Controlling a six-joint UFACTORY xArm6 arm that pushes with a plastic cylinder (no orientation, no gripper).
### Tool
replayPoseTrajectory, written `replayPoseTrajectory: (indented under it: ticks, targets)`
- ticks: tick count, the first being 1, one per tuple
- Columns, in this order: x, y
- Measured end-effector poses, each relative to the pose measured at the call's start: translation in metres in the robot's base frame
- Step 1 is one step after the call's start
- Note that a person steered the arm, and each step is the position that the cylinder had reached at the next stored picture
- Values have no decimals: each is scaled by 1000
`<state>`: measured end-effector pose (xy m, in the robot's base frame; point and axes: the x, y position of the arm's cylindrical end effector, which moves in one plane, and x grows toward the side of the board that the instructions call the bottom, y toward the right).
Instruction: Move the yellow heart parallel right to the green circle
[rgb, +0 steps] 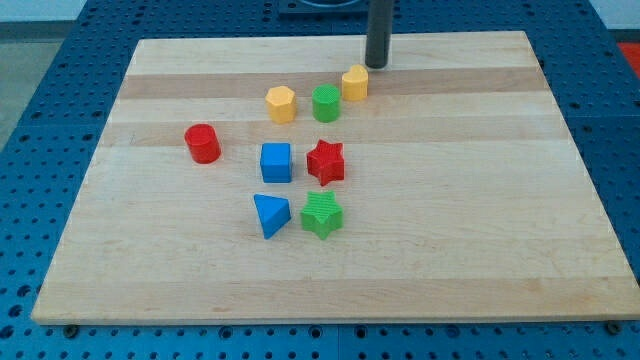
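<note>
The green circle (326, 103) is a short green cylinder near the top middle of the wooden board (470, 200). The yellow heart (355, 83) sits just up and to the right of it, nearly touching it. A second yellow block, a hexagon (281, 103), lies to the left of the green circle. My tip (376, 64) is at the lower end of the dark rod, close to the top edge of the board, a short way up and right of the yellow heart and apart from it.
A red cylinder (203, 143) lies at the left. A blue cube (276, 162) and a red star (325, 162) sit side by side at the middle. Below them lie a blue triangle (270, 215) and a green star (322, 214).
</note>
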<state>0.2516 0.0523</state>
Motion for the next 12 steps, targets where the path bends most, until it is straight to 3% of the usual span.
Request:
replayPoseTrajectory:
  ticks: [2, 8, 12]
  targets:
    - [1, -52]
    - [60, -33]
    - [69, -28]
